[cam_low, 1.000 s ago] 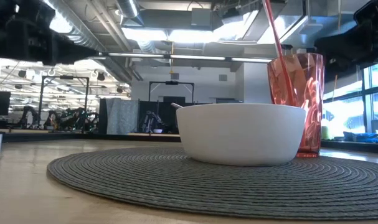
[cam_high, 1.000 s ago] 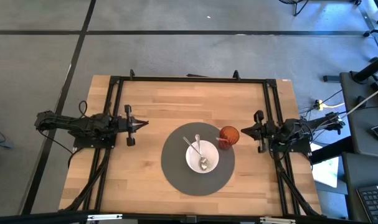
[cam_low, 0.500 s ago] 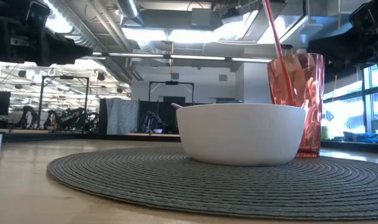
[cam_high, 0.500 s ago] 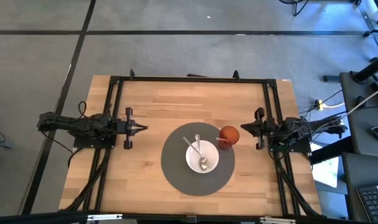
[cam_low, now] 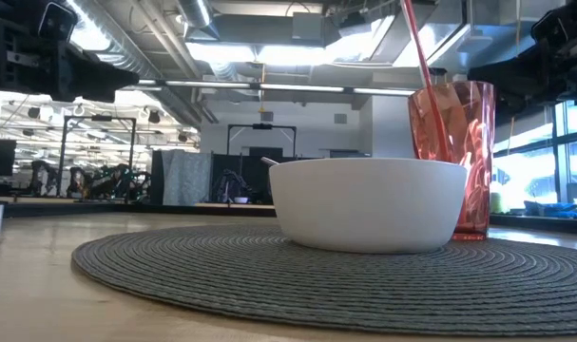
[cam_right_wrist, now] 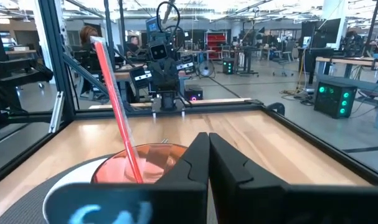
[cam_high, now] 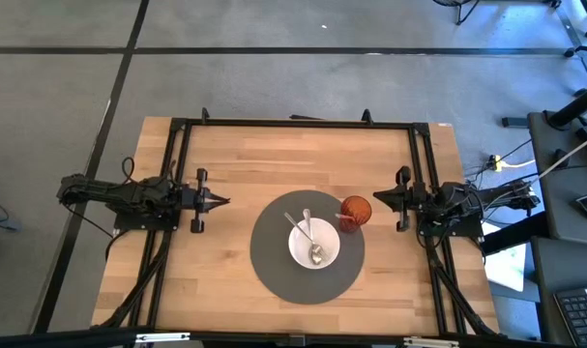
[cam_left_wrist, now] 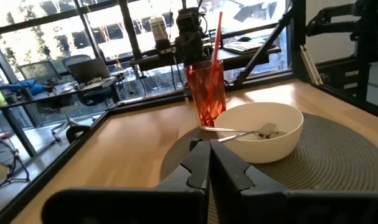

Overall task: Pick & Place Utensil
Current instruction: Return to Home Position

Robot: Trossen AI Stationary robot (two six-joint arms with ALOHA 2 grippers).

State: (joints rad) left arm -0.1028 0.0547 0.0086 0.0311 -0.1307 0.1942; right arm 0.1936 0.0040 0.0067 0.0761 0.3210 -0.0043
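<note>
The left gripper [cam_high: 225, 200] had straightened since a second before; it and the right gripper [cam_high: 375, 200] were both closed, empty. The orange straw [cam_low: 416, 47] leaned toward the left arm from the orange cup [cam_low: 469, 152] beside the white bowl [cam_low: 369, 204].

The bowl [cam_high: 295, 250] sits on the mat [cam_high: 272, 263], the cup [cam_high: 357, 209] holding the straw [cam_low: 414, 49] just beside.

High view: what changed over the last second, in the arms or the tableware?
The left tool drifted slightly toward the picture's lower edge; the right tool drifted slightly toward the upper edge. Both are shut and empty, and nothing was grasped or released. The orange cup, its straw, the white bowl with its utensils and the gray mat stayed put.
</note>
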